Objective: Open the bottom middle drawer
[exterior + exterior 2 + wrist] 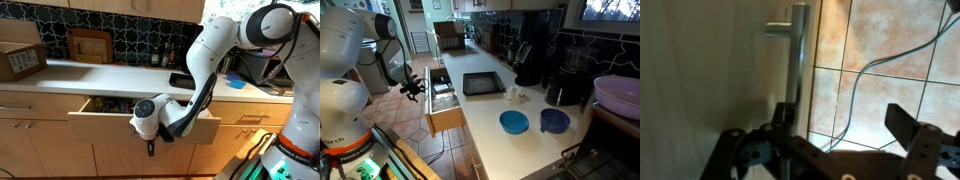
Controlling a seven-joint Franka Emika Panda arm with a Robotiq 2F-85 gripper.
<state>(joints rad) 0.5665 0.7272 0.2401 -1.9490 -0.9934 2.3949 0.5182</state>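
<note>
1. The top middle drawer (100, 125) stands pulled partly out from under the countertop (90, 68) in both exterior views. I judge the opening far from done.
2. My gripper (840, 112) is spread wide in the wrist view and pinches nothing. The silver bar handle (797, 55) runs just beside one finger (783, 112), not between the two. Whether they touch, I cannot tell.
3. If more travel is wanted, I should centre the bar between my fingers before closing. Then I draw straight out along the runners, with no sideways drag.
4. I go slowly near the end stop, since a jerk could rack the drawer.
5. I mind the cable (855, 90) on the tiled floor (890, 50) beneath me when backing away.
</note>
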